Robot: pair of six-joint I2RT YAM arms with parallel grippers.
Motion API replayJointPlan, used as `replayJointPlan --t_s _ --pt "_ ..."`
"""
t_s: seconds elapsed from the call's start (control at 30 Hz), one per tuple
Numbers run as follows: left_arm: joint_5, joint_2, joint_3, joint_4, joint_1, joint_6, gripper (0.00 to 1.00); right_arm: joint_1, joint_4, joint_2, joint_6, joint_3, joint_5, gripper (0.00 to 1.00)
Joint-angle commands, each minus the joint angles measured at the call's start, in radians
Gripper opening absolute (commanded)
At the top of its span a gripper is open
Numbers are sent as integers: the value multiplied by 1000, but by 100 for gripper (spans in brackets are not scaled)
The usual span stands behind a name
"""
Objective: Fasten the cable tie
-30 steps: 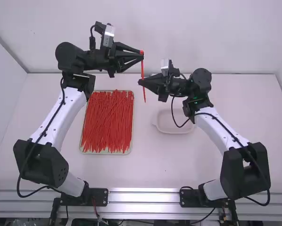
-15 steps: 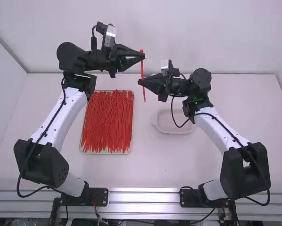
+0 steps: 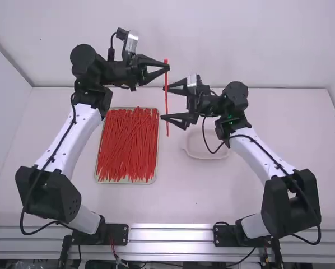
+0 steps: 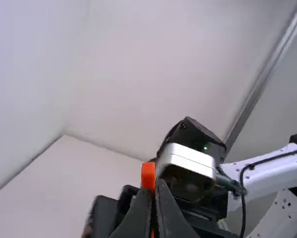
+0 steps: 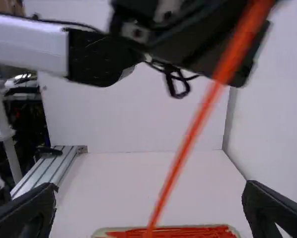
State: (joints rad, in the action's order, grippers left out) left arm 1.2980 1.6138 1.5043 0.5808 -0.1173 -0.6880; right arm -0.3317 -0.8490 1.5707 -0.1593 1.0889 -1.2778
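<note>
At left pincer (image 3: 166, 68) tip, cable tie (image 3: 167, 106) hanging

Smooth plastics over a matt white table (image 3: 302, 134)

The thin red plastic cable tie (image 3: 167, 95) looks smooth and faintly glossy, as does the heap of red plastic ties (image 3: 128, 143) on the flat beige tray (image 3: 126, 182) (its rim dull, material hard to tell). The shallow translucent white plastic tub (image 3: 208, 151) has a satiny sheen; the ribbed silvery metal rail (image 3: 167, 234) looks brushed.
</note>
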Motion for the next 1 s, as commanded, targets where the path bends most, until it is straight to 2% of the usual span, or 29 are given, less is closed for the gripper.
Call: replayJointPlan --t_s 0.0,0.13,0.3,0.43,0.53,0.73,0.97 --pt "-9 -5 23 -31 27 3 2 -10 0 6 154 22 -169 100" --pt "-37 -2 23 -124 47 3 2 -9 2 6 204 22 -282 100" --pt "-58 20 23 -135 64 -23 2 -8 32 6 238 21 -275 100" --pt "-60 44 27 -115 66 -57 2 -3 51 6 422 16 -267 100" --pt "-26 67 42 -66 72 -127 2 20 50 6 525 8 -231 100" --pt "-9 76 48 5 71 -238 2 67 47 6 597 -3 -138 100" --pt "-85 76 48 -60 72 -265 2 112 50 6 821 -3 -171 100"
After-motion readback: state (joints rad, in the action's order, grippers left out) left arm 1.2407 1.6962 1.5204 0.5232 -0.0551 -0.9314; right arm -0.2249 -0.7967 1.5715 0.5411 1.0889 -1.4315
